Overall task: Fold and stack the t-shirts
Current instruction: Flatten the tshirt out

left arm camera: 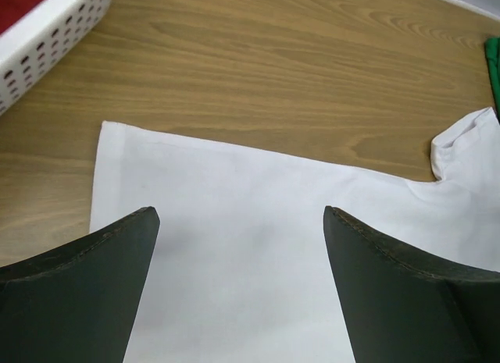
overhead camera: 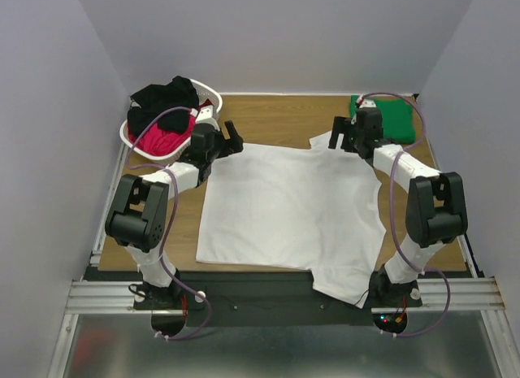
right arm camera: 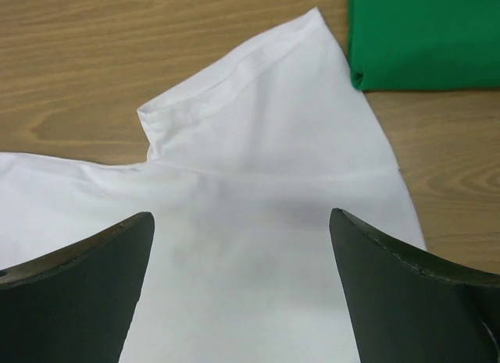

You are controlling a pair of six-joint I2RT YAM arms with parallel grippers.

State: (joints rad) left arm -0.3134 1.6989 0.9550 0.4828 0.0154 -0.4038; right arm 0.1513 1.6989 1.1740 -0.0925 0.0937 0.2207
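**Both grippers spread wide over the far edge of the white t-shirt**

Far left, at the back corner: white lattice basket [overhead camera: 130, 136], heaped with a black t-shirt [overhead camera: 165, 97] lying over a red t-shirt [overhead camera: 169, 140].

Just right of the basket: left gripper [left arm camera: 241, 218], jaws spread wide with nothing between them, poised over the far left corner of the white t-shirt [overhead camera: 284, 203]. In the left wrist view, dark fingers [left arm camera: 86, 285] to either side of the cloth, the shirt's straight edge and square corner ahead, bare wood beyond, and the basket wall at upper left. Held above the cloth, not touching it.

Centre: white t-shirt laid flat and mostly smooth on the wooden table [overhead camera: 268, 114], filling its middle. Near right part draped past the table's near edge onto the dark strip [overhead camera: 268, 293].

Right of centre: right gripper [right arm camera: 241, 218], likewise wide open and empty, above the shirt's far right shoulder. Ahead of it, a short sleeve [right arm camera: 258, 74] pointing toward the back, its hem slightly curled up.

Far right, back corner: green t-shirt [overhead camera: 396, 118], folded flat, just beside the sleeve's tip. Touching or not: hard to tell.
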